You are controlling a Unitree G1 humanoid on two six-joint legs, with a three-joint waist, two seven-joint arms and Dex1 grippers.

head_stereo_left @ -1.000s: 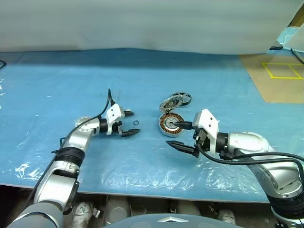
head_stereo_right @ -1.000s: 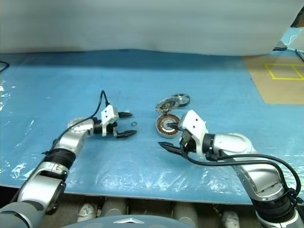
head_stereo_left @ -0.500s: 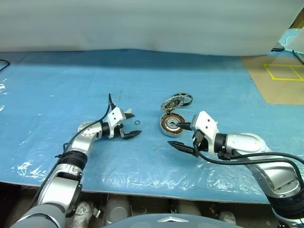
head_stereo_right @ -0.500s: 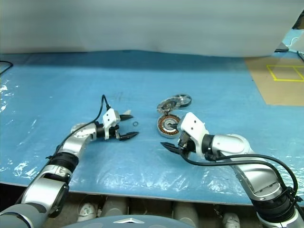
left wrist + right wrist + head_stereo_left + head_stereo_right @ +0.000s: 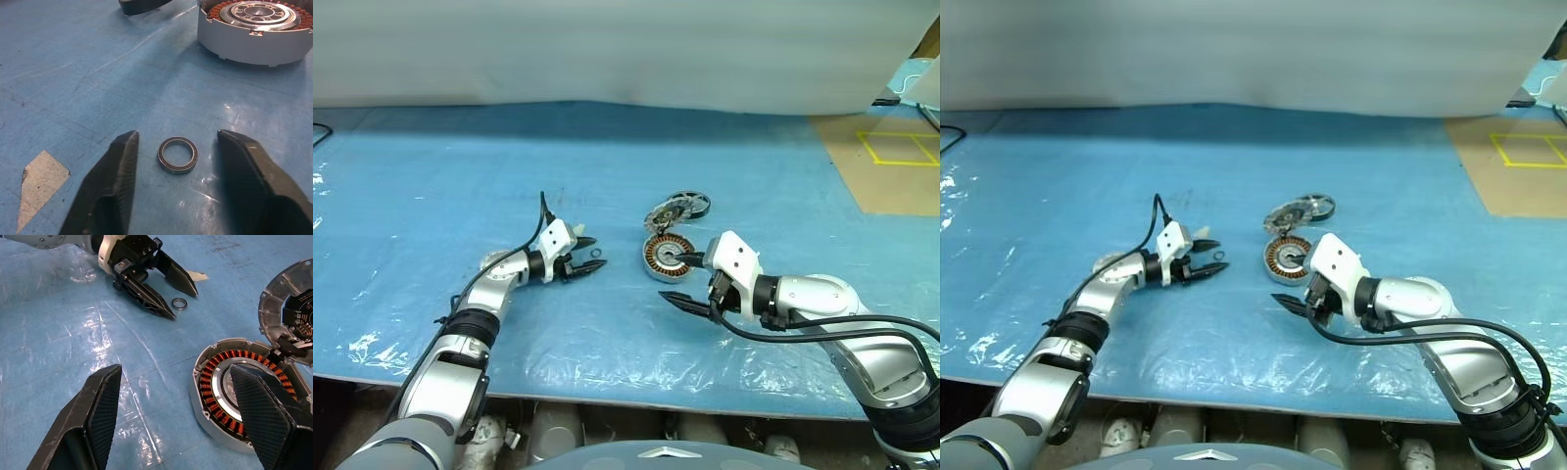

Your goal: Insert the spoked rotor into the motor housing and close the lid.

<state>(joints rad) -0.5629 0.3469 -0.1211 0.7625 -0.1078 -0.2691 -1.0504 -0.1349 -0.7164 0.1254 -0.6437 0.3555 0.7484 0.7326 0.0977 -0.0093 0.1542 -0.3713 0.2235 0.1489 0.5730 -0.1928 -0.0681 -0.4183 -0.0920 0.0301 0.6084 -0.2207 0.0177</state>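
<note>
The motor housing (image 5: 664, 257), a silver-grey cup with copper windings, sits mid-table. Just behind it lies the spoked rotor (image 5: 689, 204), next to a silver-rimmed disc (image 5: 288, 298) that leans on the housing's far edge. My right gripper (image 5: 677, 277) is open beside the housing (image 5: 239, 391), one finger over its rim and nothing held. To the left, my left gripper (image 5: 177, 134) is open, its fingers on either side of a tiny black ring (image 5: 177, 154) that lies flat on the sheet, with a gap on each side.
A blue plastic sheet (image 5: 460, 166) covers the table, wrinkled near the front edge (image 5: 607, 397). A pale tape patch (image 5: 41, 181) lies by the left fingers. A brown board with yellow tape (image 5: 896, 147) shows at the far right.
The left gripper's fingers have narrowed around the small black ring and edged slightly toward it. The right gripper, housing and rotor have stayed put.
</note>
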